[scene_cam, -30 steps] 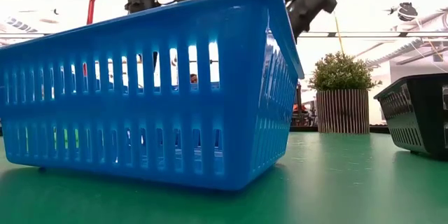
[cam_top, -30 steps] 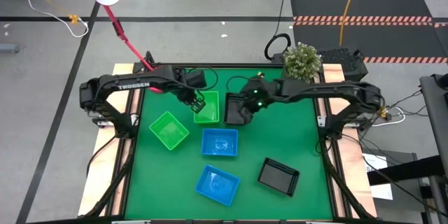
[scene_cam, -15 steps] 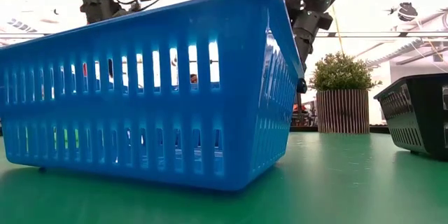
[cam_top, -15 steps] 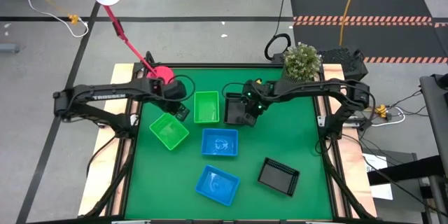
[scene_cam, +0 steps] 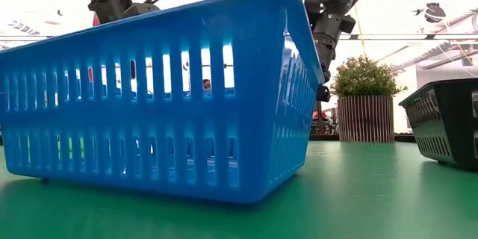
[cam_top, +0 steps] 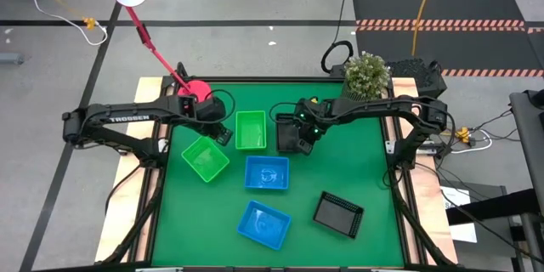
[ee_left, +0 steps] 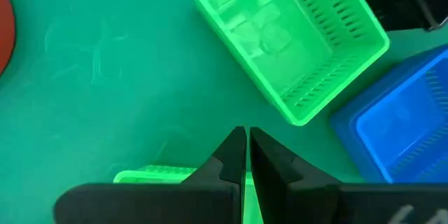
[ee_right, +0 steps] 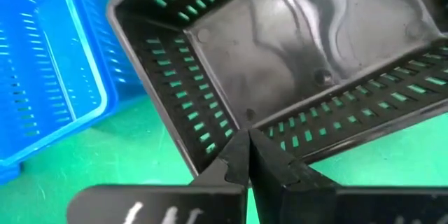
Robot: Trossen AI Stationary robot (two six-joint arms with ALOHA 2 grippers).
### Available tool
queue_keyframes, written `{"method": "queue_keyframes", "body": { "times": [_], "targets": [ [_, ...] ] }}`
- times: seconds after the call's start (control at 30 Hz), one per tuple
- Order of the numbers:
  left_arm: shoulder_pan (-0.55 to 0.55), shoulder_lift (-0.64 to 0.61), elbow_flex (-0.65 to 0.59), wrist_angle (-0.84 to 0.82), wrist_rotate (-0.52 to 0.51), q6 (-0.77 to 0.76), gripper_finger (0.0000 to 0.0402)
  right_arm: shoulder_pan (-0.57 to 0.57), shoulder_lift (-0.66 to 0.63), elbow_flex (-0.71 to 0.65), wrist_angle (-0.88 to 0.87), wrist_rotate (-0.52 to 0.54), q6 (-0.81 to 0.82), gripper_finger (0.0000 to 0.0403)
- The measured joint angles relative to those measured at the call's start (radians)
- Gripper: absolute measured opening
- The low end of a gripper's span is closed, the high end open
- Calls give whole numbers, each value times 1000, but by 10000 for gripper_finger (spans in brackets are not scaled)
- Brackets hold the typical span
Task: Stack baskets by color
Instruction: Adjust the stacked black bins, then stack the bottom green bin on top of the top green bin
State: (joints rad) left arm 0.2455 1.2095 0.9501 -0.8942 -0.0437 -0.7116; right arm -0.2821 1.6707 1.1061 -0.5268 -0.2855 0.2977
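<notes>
Right gripper [ee_right: 246, 155] shut and empty at far black basket [cam_top: 287, 133] wall; basket could slip or drag neighbouring blue basket [cam_top: 267, 172]. Left gripper [ee_left: 245, 155] near-closed, empty, between two green baskets [cam_top: 205, 157], may clip rim.

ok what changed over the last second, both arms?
The left gripper drifted from above the upright green basket at the back to its left, now nearly shut over the mat between it and the tilted green basket. The right gripper dipped slightly, staying shut at the rim of the black basket. Blue baskets and the other black basket didn't move.
</notes>
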Motion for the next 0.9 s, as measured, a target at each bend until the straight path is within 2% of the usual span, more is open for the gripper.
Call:
{"method": "queue_keyframes", "body": {
  "times": [0.3, 0.6, 0.77, 0.9],
  "targets": [
    [-11, 0, 0, -9, 42, -14, 24, 0, -74, 0, 63, 0, 5, 0],
    [-25, 0, 0, -194, 74, -95, 31, 0, -175, 0, 142, 1, 52, 0],
    [-2, 0, -1, -325, 81, -94, 84, 3, -196, 0, 150, 1, 74, 0],
    [28, 0, -33, -345, 73, -65, 139, 7, -195, 0, 148, -4, 97, 0]
  ]
}}
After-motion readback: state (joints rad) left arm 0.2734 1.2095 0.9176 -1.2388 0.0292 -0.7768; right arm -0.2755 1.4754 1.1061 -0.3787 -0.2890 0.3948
